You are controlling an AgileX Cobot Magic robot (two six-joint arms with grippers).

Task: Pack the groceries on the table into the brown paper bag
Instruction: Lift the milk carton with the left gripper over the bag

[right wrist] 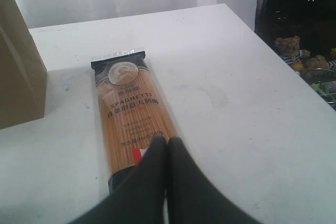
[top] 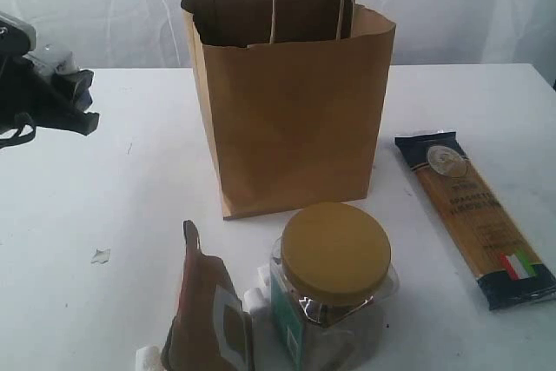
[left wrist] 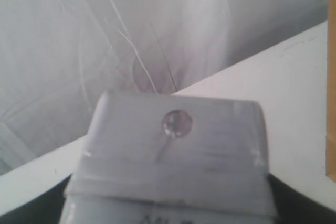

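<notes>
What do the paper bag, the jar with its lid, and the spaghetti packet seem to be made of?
The brown paper bag looks like matte kraft paper: creased folds, twisted handles. The clear jar is see-through with glints, probably plastic, possibly glass; its mustard lid looks like dull plastic. The spaghetti packet seems glossy clear film: strands show through, with printed navy ends.

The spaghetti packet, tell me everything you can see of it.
The spaghetti packet is long, flat clear film showing golden strands, with navy ends, a round emblem, printed lettering and a small green-white-red flag. It lies flat on the table, right of the paper bag, apart from it.
</notes>
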